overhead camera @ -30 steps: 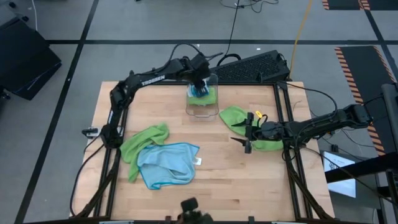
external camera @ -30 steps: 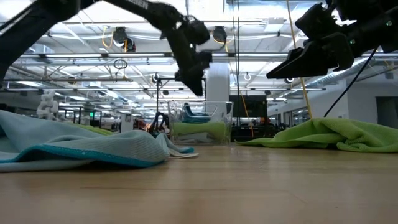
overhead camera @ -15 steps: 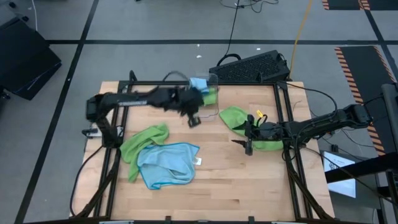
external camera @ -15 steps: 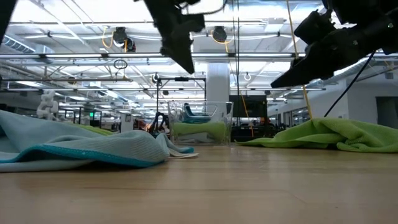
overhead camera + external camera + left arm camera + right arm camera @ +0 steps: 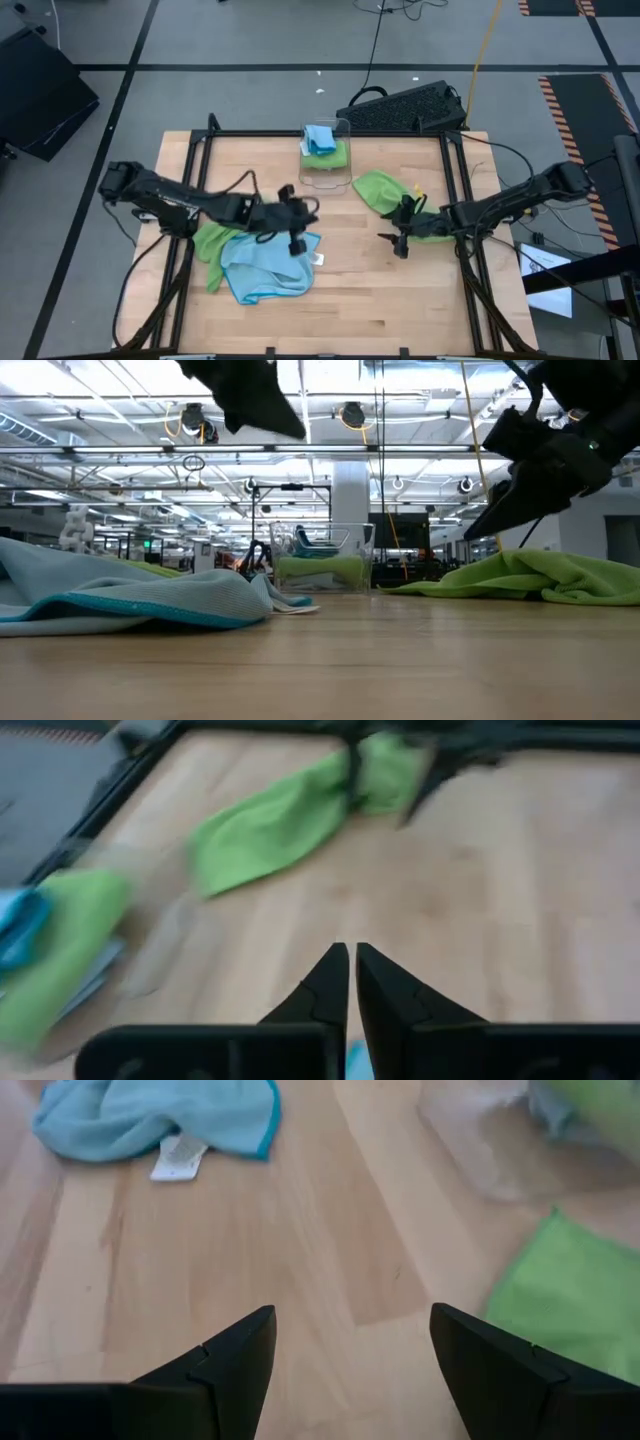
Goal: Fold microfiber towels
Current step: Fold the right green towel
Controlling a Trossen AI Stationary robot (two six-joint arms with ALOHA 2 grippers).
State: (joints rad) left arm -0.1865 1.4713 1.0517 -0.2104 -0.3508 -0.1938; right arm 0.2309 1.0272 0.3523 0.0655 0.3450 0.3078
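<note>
A light blue microfiber towel point(image 5: 265, 268) with a white tag point(image 5: 318, 259) lies crumpled at the near left, overlapping a lime green towel point(image 5: 225, 232). Another green towel point(image 5: 375, 187) lies bunched at the right. A clear bin point(image 5: 325, 172) at the far edge holds a blue towel on a green one. My left gripper point(image 5: 297, 243) hovers shut over the blue towel's far right corner with nothing between its fingers point(image 5: 352, 970). My right gripper point(image 5: 393, 243) hangs open above bare wood beside the right green towel point(image 5: 570, 1290), also holding nothing point(image 5: 350, 1355).
A black frame rail point(image 5: 330, 133) runs around the tabletop. A black case with a handle lies just beyond the far edge, to the right of the bin. Bare wood point(image 5: 390, 300) spreads across the near right of the table.
My left gripper has pulled out of the bin and swung fast toward the near edge, ending above the blue towel on the table. A blue towel stays on top in the bin. My right gripper has sunk a little and rolled, still open.
</note>
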